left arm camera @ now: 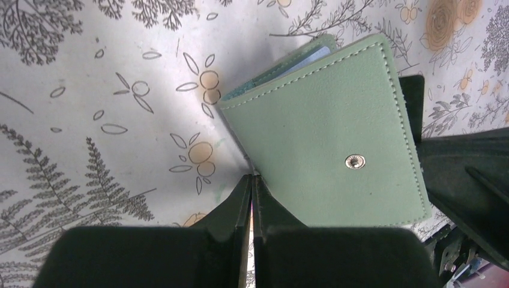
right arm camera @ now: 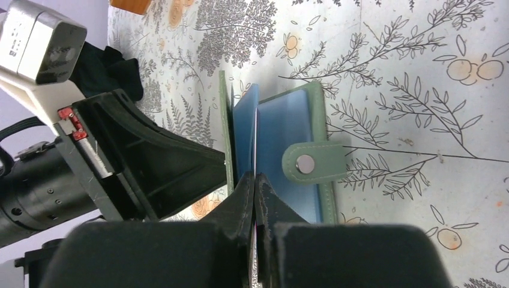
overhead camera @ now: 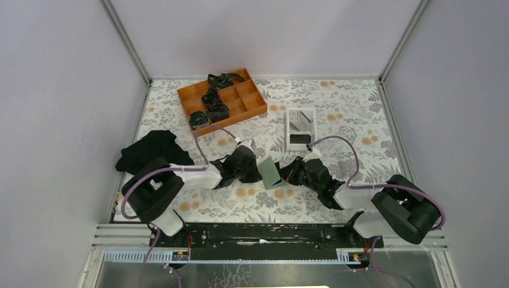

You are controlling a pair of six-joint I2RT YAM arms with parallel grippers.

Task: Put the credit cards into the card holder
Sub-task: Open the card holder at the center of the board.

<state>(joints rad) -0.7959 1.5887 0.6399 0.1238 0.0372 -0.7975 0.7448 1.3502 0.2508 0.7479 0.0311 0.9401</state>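
Card holder (overhead camera: 273, 174) lies on its back cover, front cover raised, near the middle of the flowered surface (overhead camera: 354, 114), caught between two arms. The left pincer (left arm camera: 252, 193), jaws together, appears to pinch the near edge of its sage cover. The right pincer (right arm camera: 255, 187), clamped tight on a credit card (right arm camera: 255, 141) seen edge-on, faces the blue lining from the right. The card's long axis points straight from the right pincer into the gap between the blue pockets, its leading edge apparently at the mouth, so the right arm looks best placed to push it home. The snap tab (right arm camera: 313, 163) hangs just right of the slot and could snag. Farther back, more cards (overhead camera: 303, 123) lie in a white tray (overhead camera: 297, 146). An orange compartment box (overhead camera: 191, 96) and a black cloth (overhead camera: 153, 150) sit to the left, close together.
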